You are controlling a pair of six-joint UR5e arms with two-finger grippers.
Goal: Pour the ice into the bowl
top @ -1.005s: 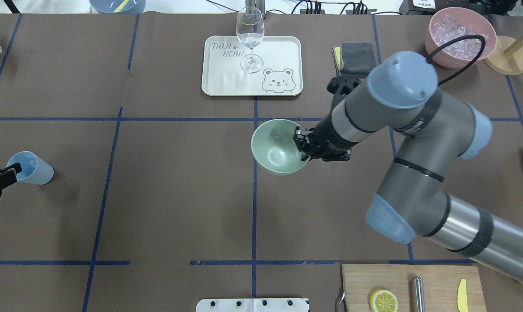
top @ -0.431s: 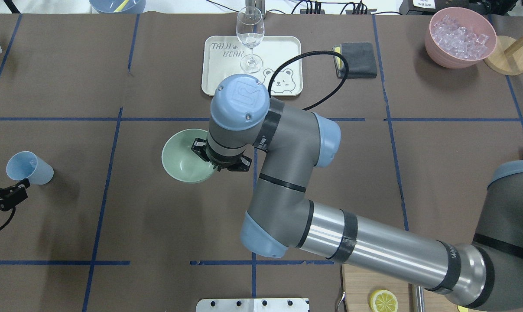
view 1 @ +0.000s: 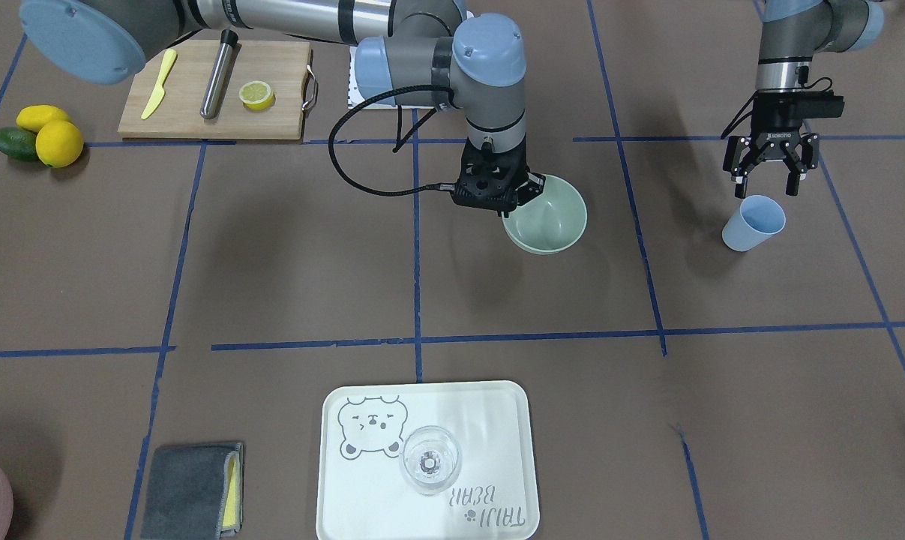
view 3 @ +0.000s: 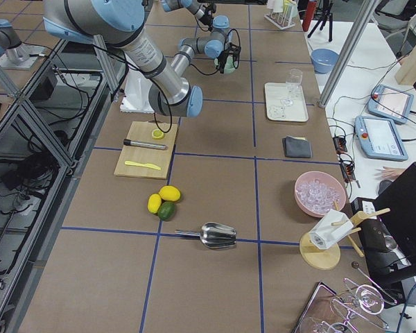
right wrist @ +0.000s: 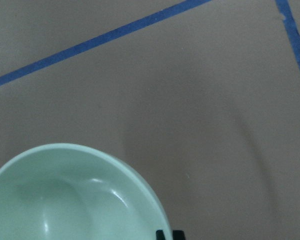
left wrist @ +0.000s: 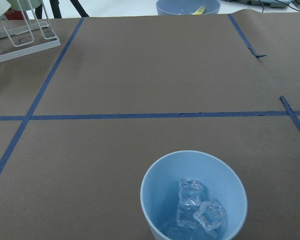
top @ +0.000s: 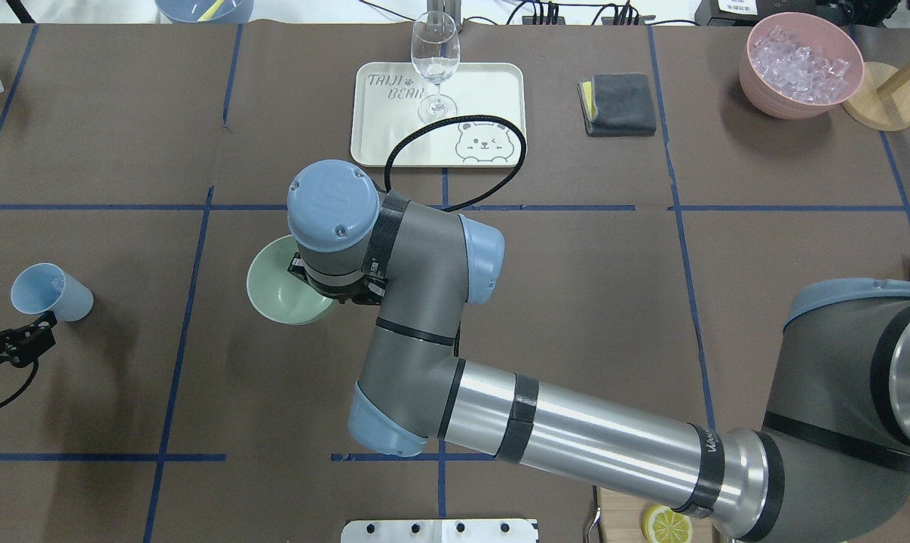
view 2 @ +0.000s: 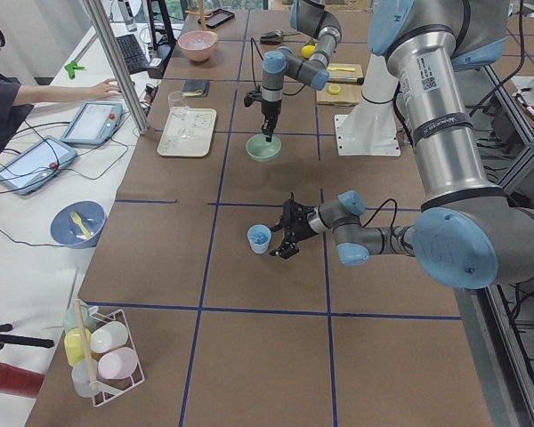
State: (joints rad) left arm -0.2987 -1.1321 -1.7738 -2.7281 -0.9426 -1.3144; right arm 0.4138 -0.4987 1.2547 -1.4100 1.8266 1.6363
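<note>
The sage-green bowl [top: 274, 290] is empty and sits left of the table's centre, slightly tilted. My right gripper [view 1: 523, 189] is shut on its rim; the wrist hides the jaws in the overhead view. The bowl [right wrist: 65, 200] fills the lower left of the right wrist view. The light blue cup [top: 47, 292] stands upright at the far left with a few clear ice cubes [left wrist: 197, 210] inside. My left gripper [view 1: 765, 187] is open and empty, just in front of the cup [view 1: 753, 223] and apart from it.
A pink bowl [top: 801, 64] full of ice stands at the back right. A wine glass [top: 435, 68] stands on a white tray [top: 492, 90]. A grey cloth [top: 619, 104] lies beside it. A cutting board [view 1: 190, 97] with a lemon half lies near the robot's base.
My right arm has carried the bowl from the table's centre to the left, toward the cup. My left gripper has moved lower near the cup, still open.
</note>
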